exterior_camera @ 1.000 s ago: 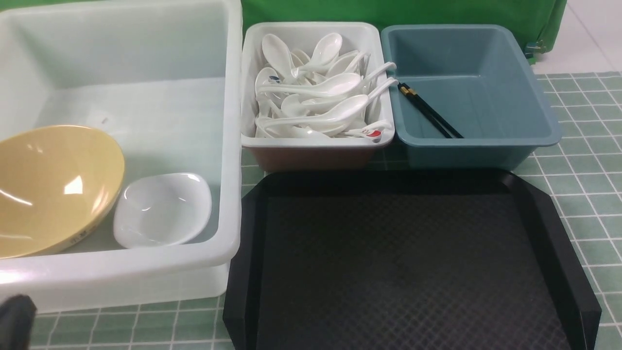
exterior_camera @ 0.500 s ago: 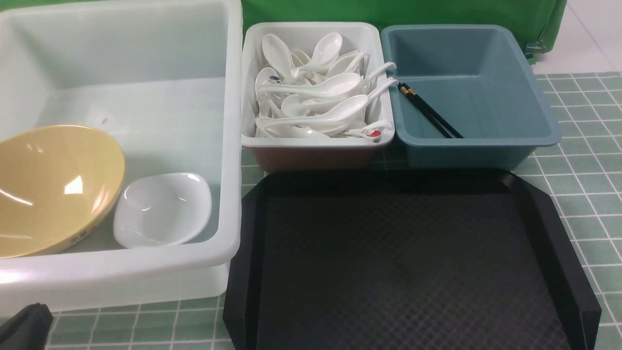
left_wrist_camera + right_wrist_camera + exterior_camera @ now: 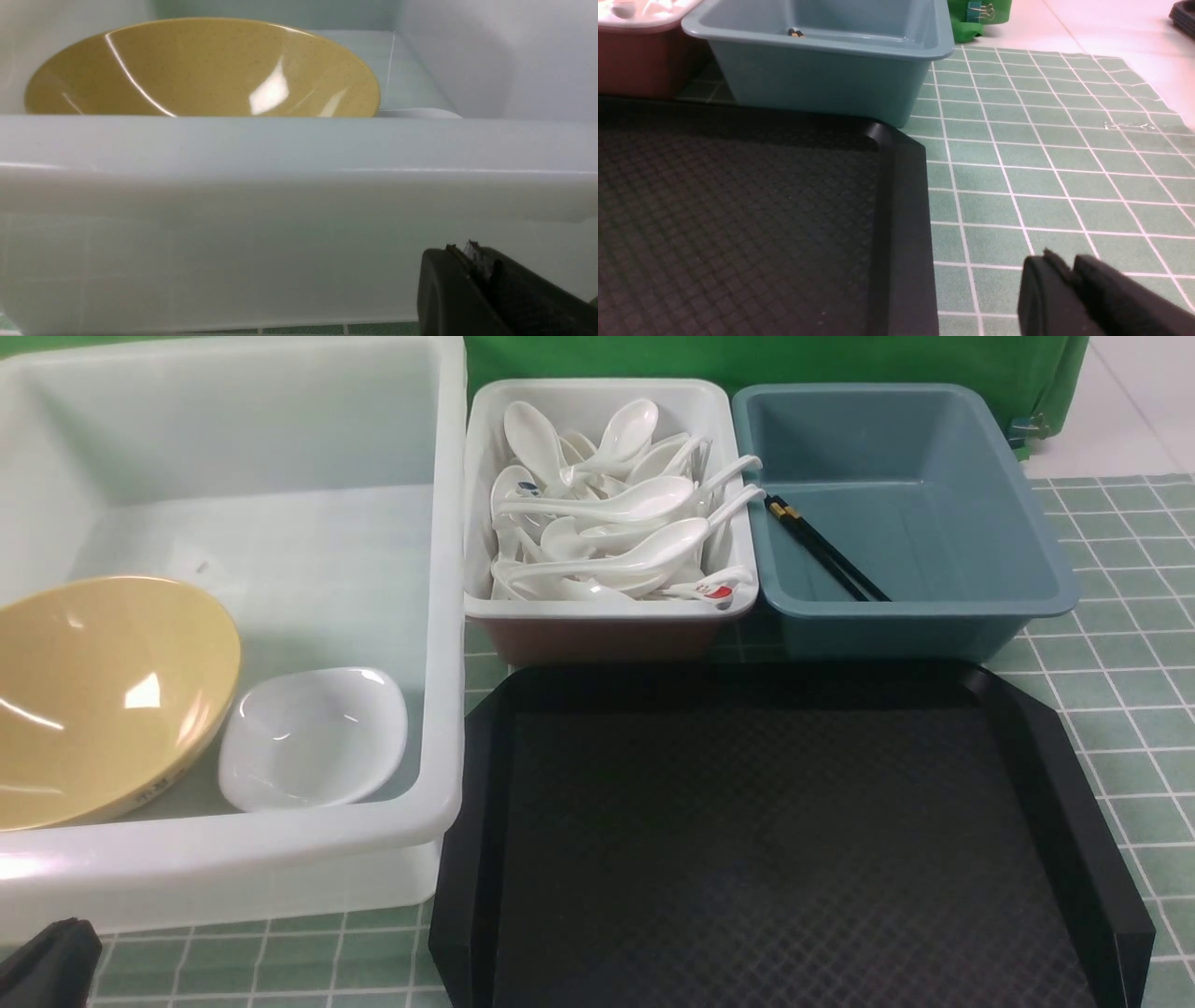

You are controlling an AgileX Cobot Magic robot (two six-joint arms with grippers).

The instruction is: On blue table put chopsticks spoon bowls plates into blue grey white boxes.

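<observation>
The yellow bowl (image 3: 103,695) and white dish (image 3: 313,737) lie in the large white box (image 3: 439,616). To its right, spoons (image 3: 607,513) fill the small box (image 3: 597,625); beyond that, chopsticks (image 3: 826,555) lie in the blue-grey box (image 3: 1027,523). Left hand (image 3: 472,261) closed, empty; right hand (image 3: 1069,273) nearly closed, empty.

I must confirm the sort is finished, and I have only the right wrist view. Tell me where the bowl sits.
Observer: The yellow bowl leans tilted inside the large translucent box, at its left end.
Operator: Now the plate.
Observer: The white dish lies in that same box, just right of the bowl.
Operator: Report the spoons.
Observer: A heap of white spoons fills the small white box, next to your blue-grey one.
</observation>
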